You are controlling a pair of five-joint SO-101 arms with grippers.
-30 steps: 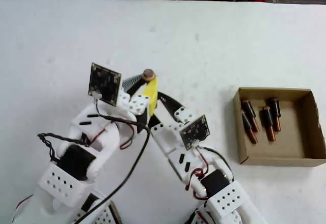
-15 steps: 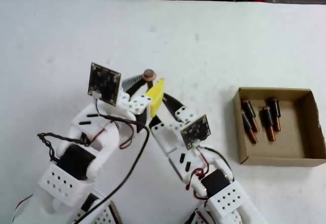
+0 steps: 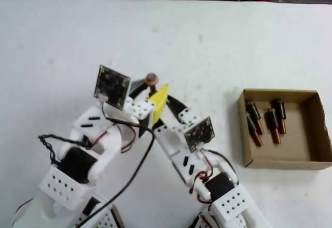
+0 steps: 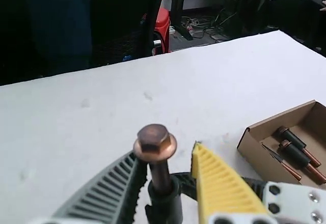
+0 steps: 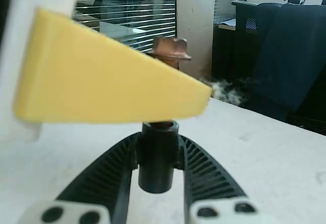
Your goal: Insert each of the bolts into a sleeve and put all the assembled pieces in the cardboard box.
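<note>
The left arm rises from the near left corner of the table (image 3: 218, 41) and leans toward the middle, its wrist camera board tilted above the forearm; the left end effector (image 3: 150, 86) is spread open around the bolt (image 4: 155, 143), its grey finger (image 4: 109, 193) right against the copper shaft and its yellow finger (image 4: 219, 183) standing clear on the other side. The bolt stands upright over the middle of the table, hex head on top; its shaft runs down into the mouth of the black sleeve (image 5: 157, 158), with part of the shaft still bare between head and sleeve. The right arm comes up from the near edge and slants to meet the left one, so the two end effectors cross at the bolt; the right end effector (image 5: 157, 145) is closed on the sleeve, one black finger pressed to each side, holding it upright. Well apart, near the right edge of the table, lies the cardboard box (image 3: 298, 140), open at the top; several assembled pieces (image 3: 272, 120) lie on its floor toward its far left corner.
</note>
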